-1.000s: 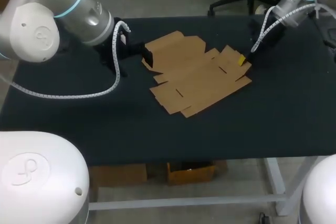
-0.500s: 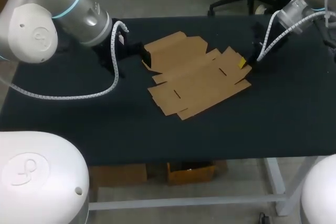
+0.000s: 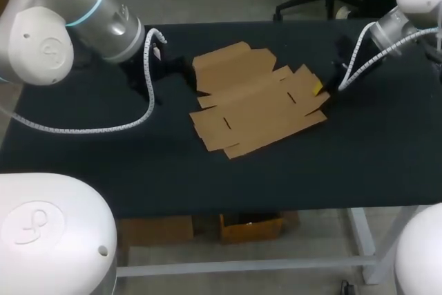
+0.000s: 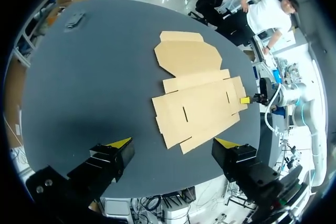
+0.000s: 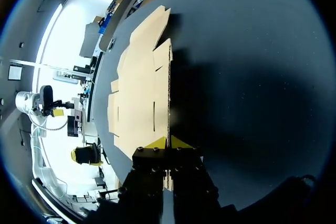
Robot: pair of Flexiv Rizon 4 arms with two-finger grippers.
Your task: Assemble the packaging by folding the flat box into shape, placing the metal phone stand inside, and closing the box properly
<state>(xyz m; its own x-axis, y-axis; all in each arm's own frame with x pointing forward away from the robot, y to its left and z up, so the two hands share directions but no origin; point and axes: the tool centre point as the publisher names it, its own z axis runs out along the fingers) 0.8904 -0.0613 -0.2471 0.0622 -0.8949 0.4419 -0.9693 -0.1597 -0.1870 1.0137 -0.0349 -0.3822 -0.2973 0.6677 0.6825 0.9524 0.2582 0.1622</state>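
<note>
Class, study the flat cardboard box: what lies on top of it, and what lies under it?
Nothing lies on the flat box; only the right gripper pinches its edge. It rests on the dark table; whatever the cardboard covers cannot be seen.

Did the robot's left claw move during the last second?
Barely. The left gripper has stayed almost in place, open beside the flat box's left edge.
</note>
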